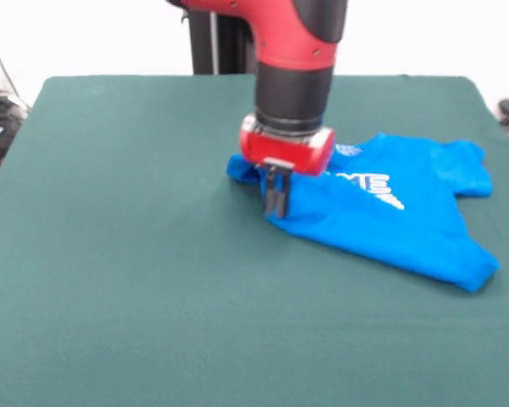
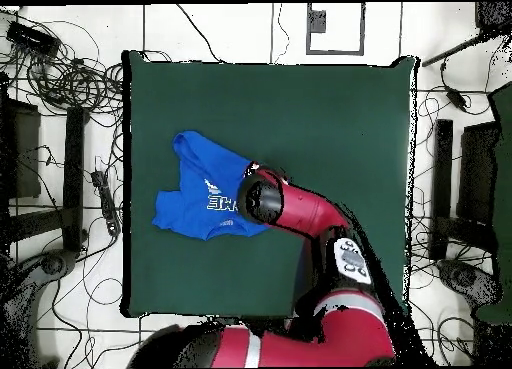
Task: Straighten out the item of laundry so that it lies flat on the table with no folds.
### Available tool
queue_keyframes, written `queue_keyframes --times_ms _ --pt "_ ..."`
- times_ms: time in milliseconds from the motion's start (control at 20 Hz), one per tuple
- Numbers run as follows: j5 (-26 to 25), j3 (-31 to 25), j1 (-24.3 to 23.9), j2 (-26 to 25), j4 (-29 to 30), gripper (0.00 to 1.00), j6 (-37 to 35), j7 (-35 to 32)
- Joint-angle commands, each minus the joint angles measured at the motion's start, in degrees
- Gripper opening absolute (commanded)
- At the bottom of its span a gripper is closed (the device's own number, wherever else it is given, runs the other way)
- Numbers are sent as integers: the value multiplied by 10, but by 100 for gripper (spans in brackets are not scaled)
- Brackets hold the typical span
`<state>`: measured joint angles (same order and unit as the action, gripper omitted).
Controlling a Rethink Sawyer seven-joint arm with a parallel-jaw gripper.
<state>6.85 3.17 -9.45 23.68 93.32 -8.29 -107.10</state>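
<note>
Hanging close together, almost pressed, the dark fingers (image 1: 276, 193) of the gripper (image 1: 276, 203) are touching the shirt (image 1: 382, 216) at its edge; whether they are pinching cloth I cannot tell. It is lying crumpled toward one side of the table (image 1: 136, 254), print partly folded under. It is looking light and limp, likely dragging and bunching on the felt; a hem or sleeve corner seems the best hold. Nothing else is sitting on the green; only the arm (image 2: 300, 213) is hiding part of the cloth from above.

Front camera faces the robot across the table (image 1: 136, 280); overhead camera looks straight down.
</note>
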Motion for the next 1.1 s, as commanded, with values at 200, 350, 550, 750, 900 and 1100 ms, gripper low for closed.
queue_keyframes --times_ms 200,350,550,750,900,1100 --pt "26 -7 -10 -83 -198 0 -135 -46" --pt "21 -7 -11 -104 -239 0 -148 -46" --pt "11 -11 -15 -117 -262 0 -151 -47" --pt "5 -12 -16 -117 -258 0 -149 -55" --pt "2 -19 -18 -114 -249 0 -143 -60" --pt "-3 -16 -15 -99 -222 0 -133 -69"
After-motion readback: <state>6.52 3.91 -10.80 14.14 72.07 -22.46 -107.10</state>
